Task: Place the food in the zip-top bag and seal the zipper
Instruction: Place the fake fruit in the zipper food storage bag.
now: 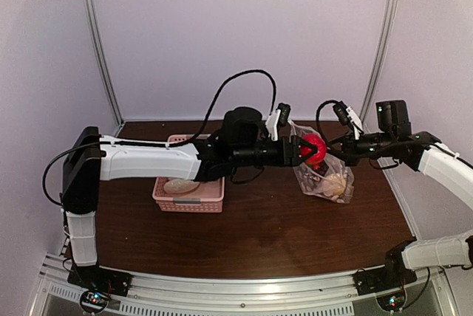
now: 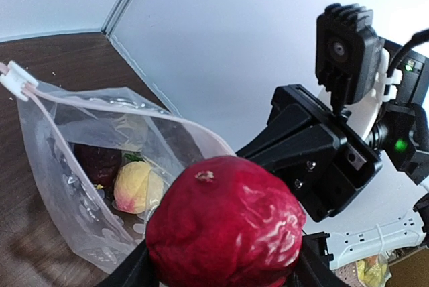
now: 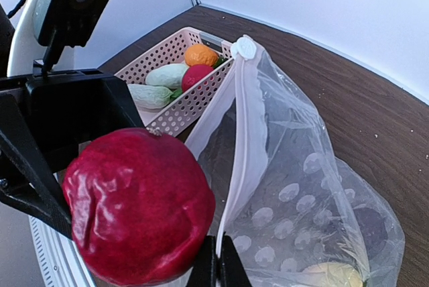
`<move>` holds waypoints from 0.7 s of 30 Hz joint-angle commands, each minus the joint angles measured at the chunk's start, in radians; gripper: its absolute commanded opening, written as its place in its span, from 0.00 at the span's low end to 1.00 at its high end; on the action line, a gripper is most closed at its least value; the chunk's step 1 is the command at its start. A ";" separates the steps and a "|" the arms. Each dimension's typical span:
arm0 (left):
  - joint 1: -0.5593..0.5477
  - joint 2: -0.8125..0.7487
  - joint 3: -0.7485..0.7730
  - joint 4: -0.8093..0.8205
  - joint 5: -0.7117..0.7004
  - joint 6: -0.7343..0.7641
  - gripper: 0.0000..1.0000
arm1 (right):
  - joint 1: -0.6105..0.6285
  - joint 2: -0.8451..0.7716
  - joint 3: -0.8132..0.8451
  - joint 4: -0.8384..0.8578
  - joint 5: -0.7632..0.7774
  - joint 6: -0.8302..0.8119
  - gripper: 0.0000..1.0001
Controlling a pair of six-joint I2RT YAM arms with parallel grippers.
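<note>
My left gripper (image 1: pixel 307 151) is shut on a dark red toy fruit (image 2: pixel 224 226), held in the air at the mouth of the transparent zip-top bag (image 1: pixel 325 176). The fruit also shows in the right wrist view (image 3: pixel 137 206). My right gripper (image 3: pixel 218 267) is shut on the bag's zipper strip (image 3: pixel 242 139) and holds the mouth up and open. Inside the bag lie a yellow piece (image 2: pixel 136 186) and a dark red piece (image 2: pixel 97 163). In the pink basket (image 3: pixel 161 59) lie an orange piece (image 3: pixel 201 54), a red piece (image 3: pixel 196 76) and whitish-and-green pieces (image 3: pixel 166 76).
The pink basket (image 1: pixel 188 198) stands on the brown table under the left arm, left of the bag. White walls close the back and sides. The two wrists are close together above the bag.
</note>
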 commanded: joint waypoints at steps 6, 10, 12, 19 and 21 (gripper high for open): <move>0.019 0.066 0.015 -0.100 -0.103 -0.126 0.49 | 0.014 -0.057 0.012 -0.020 -0.043 0.011 0.00; 0.019 0.068 0.013 -0.090 -0.116 -0.128 0.50 | 0.014 -0.056 0.006 -0.014 -0.063 0.022 0.00; 0.020 0.077 0.038 -0.088 -0.125 -0.110 0.51 | 0.014 -0.046 0.009 -0.018 -0.081 0.021 0.00; 0.020 0.181 0.238 -0.205 -0.133 -0.077 0.65 | 0.030 0.017 0.051 -0.048 -0.127 0.008 0.00; 0.019 0.211 0.282 -0.228 -0.119 -0.084 0.72 | 0.033 0.015 0.059 -0.044 -0.126 0.012 0.00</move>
